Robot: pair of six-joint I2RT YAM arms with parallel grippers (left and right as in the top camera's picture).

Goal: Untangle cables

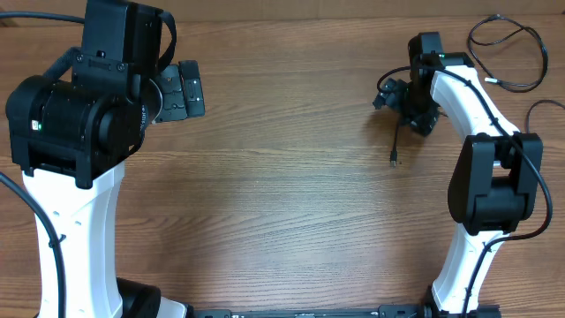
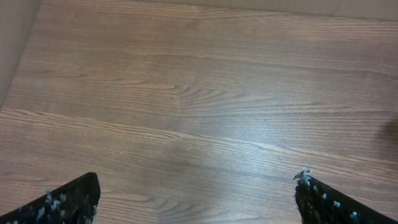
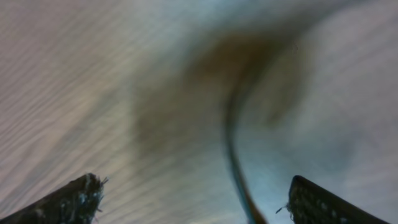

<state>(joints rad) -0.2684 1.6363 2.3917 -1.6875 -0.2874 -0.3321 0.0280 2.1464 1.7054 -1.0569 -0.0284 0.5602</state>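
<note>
Black fingers (image 3: 74,202) of the right tool (image 3: 194,190) are sitting closest, in the two bottom corners of its own blurry view. They are standing wide apart, so the right tool is released and is gripping nothing. A thin black cable (image 3: 231,134) is running through the gap between them, and it is too blurry to tell if it is touching a finger. From above, this cable is trailing out from under the right tool, and its little plug (image 1: 394,162) is lying on the brown tabletop (image 1: 282,203) near the right tool. A second black cable (image 1: 539,57), curled in a loop, is lying apart from the right tool, on its far side. The left tool (image 2: 198,190) is hanging well apart from the right tool, its fingers spread wide too, released and gripping nothing.
</note>
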